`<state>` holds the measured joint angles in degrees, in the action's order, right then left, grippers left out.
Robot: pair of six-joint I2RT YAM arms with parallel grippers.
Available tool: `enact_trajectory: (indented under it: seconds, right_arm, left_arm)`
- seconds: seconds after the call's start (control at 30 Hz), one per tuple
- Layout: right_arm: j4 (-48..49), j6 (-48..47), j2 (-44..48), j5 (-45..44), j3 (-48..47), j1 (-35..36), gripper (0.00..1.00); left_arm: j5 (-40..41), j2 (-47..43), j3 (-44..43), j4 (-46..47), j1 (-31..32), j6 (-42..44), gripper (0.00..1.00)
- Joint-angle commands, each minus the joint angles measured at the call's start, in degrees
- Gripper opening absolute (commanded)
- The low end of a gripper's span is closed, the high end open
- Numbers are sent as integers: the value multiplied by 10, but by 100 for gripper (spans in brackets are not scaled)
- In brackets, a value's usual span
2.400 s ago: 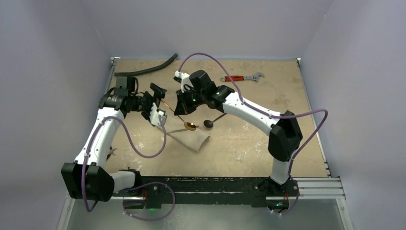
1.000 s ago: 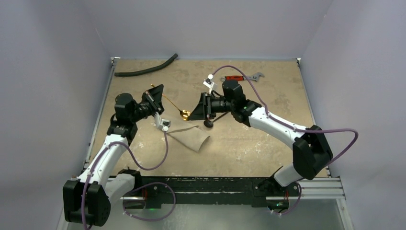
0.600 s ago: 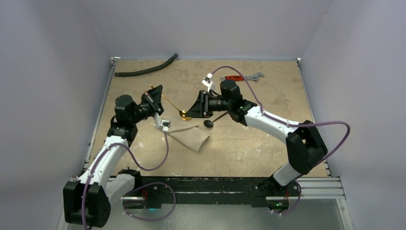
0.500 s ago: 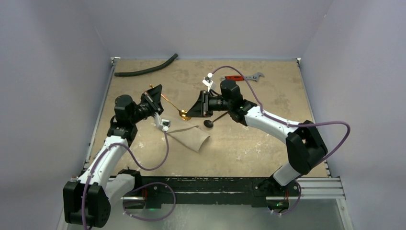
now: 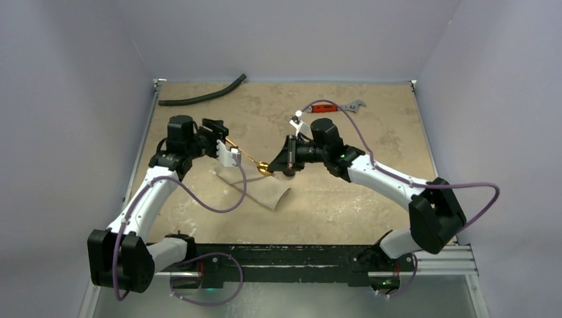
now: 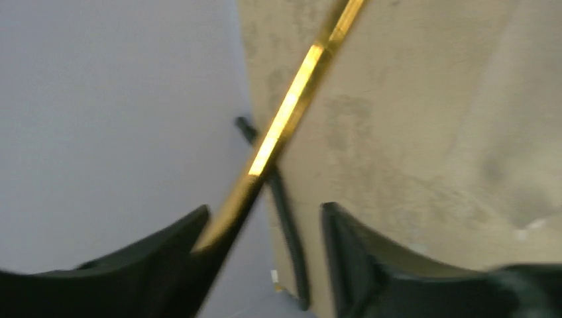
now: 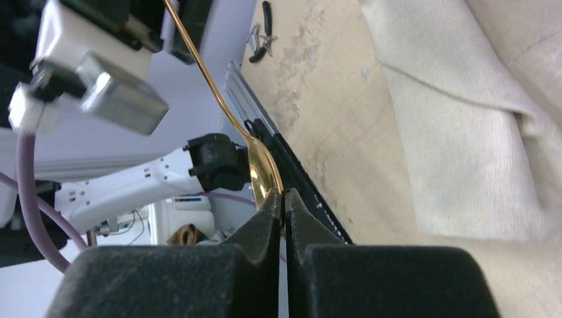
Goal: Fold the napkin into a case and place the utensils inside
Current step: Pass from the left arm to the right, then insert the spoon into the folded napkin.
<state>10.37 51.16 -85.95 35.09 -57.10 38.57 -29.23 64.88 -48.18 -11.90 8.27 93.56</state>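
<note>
The beige napkin [image 5: 260, 189] lies folded on the table, just near of both grippers, and its folds fill the right of the right wrist view [image 7: 464, 126]. A gold spoon [image 5: 246, 154] hangs slanted above it, between the two grippers. My right gripper [image 5: 274, 165] is shut on the rim of the spoon's bowl [image 7: 263, 169]. My left gripper [image 5: 222, 137] is at the handle's far end with its jaws open. The gold handle [image 6: 291, 106] leans against the left finger [image 6: 166, 258] and stands apart from the right one. A black spoon on the table shows in part under my right gripper.
A curved black hose [image 5: 205, 95] lies along the back left edge. A red-handled wrench [image 5: 335, 106] sits at the back, behind my right wrist. Grey walls close in the table [image 5: 371, 212] on three sides.
The right gripper has closed onto the spoon's bowl and the left gripper has opened off the handle. The spoon has come down and to the right, closer to the napkin.
</note>
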Motion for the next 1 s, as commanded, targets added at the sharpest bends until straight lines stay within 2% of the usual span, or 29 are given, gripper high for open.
enact_trajectory:
  seconds: [0.0, 0.03, 0.07, 0.2, 0.3, 0.47, 0.63, 0.87, 0.97]
  right_arm:
    - [-64, -40, 73, -13, 23, -2, 0]
    - [-79, -43, 85, -14, 28, -2, 0]
    - [-97, -49, 95, -16, 31, -2, 0]
    - [-199, -87, 134, -36, 49, -2, 0]
    - [-245, -97, 163, -50, 83, -2, 0]
    - [-283, -102, 188, -64, 126, -1, 0]
    - [-294, -117, 166, -77, 139, -1, 0]
    - [-322, -145, 112, -120, 106, 3, 0]
    - [-329, -148, 88, -138, 95, 5, 0]
  left_arm:
    - [9, 17, -35, -165, 0, -200, 74]
    - [9, 21, -37, -183, 0, -223, 85]
    - [12, 27, -37, -196, 0, -249, 89]
    - [24, 72, -46, -218, -6, -355, 95]
    - [27, 131, -72, -212, -15, -444, 96]
    - [-14, 238, -145, -251, -40, -534, 80]
    - [-22, 306, -171, -256, -48, -599, 66]
    - [-4, 327, -159, -235, -49, -620, 49]
    - [-6, 325, -153, -224, -49, -623, 45]
